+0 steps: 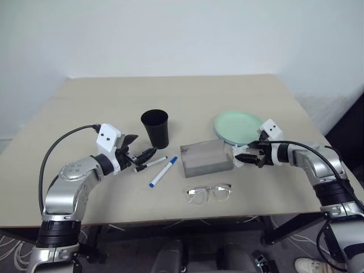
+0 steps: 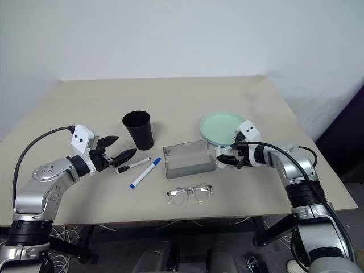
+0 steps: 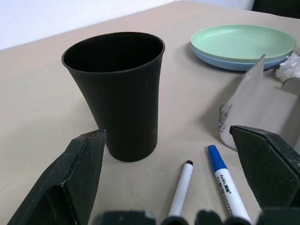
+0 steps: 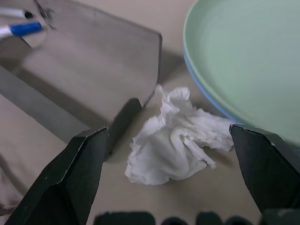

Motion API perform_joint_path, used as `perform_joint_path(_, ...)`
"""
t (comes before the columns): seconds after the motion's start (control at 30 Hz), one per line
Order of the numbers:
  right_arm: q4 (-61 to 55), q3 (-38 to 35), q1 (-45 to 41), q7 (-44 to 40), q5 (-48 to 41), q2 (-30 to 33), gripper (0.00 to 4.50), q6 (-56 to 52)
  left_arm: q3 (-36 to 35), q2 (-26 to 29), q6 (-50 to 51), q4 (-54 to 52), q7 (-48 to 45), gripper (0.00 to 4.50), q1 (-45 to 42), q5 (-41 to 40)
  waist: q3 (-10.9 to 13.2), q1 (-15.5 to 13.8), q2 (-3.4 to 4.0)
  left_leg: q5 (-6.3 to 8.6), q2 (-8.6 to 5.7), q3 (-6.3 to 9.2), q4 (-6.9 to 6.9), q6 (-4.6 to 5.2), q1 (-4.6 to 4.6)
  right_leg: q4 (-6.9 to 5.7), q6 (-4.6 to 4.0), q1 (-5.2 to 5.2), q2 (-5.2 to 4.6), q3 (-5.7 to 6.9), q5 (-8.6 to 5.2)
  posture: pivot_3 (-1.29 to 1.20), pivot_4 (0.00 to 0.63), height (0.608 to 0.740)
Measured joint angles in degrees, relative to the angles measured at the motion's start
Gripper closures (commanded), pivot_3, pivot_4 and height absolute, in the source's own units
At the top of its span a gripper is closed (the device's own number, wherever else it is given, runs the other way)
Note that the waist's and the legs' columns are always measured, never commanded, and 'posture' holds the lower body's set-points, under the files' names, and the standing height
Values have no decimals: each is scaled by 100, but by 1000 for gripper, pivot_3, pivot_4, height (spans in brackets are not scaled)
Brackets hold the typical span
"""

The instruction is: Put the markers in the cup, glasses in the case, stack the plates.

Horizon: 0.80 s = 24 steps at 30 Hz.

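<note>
Nearest you, low in the centre of the frame, one pair of glasses (image 1: 209, 193) is lying on the table (image 1: 170, 91), apart from both grippers. Your left gripper (image 1: 141, 153) is sitting at centre left with its jaws spread wide, holding nothing; two markers are lying just off its tips, the black-capped marker (image 1: 151, 164) nearest and the blue-capped marker (image 1: 163, 172) beside it. One case (image 1: 206, 157) is standing open in the middle. Your right gripper (image 1: 243, 157) is hanging at centre right, jaws released, with one crumpled tissue (image 4: 173, 140) lying between them. Farther up, one cup (image 1: 155, 128) is standing upright, and two plates are stacked, the green plate (image 1: 237, 126) resting on the blue plate (image 3: 220, 61).
</note>
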State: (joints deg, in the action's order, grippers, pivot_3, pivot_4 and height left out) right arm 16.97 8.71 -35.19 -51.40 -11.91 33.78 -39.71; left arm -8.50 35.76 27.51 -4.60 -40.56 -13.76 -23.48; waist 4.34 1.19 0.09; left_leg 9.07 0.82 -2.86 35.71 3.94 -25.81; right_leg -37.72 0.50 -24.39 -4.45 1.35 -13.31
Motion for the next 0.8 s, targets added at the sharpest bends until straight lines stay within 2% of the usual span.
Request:
perform_joint_path(0.43, 848, 161, -82, 121, 426, -344, 15, 717, -73, 19, 60, -82, 47, 0, 21, -3, -1, 1, -1, 1, -1, -3, 2, 3, -3, 1, 6, -1, 3, 2, 5, 0, 0, 725)
perform_joint_path(0.53, 955, 161, -127, 128, 499, -370, 598, 827, -125, 20, 75, -121, 51, 0, 30, -3, -1, 1, -1, 1, -1, -5, 4, 3, -3, 0, 7, 0, 4, 0, 5, 0, 0, 725)
perform_joint_path(0.8, 1150, 161, -242, 119, 541, -407, 3426, 1035, -128, 20, 136, -163, 51, 0, 36, -8, -1, 1, -2, 1, 0, -5, 5, 3, -3, -1, 7, 1, 8, 0, 6, 0, 0, 725)
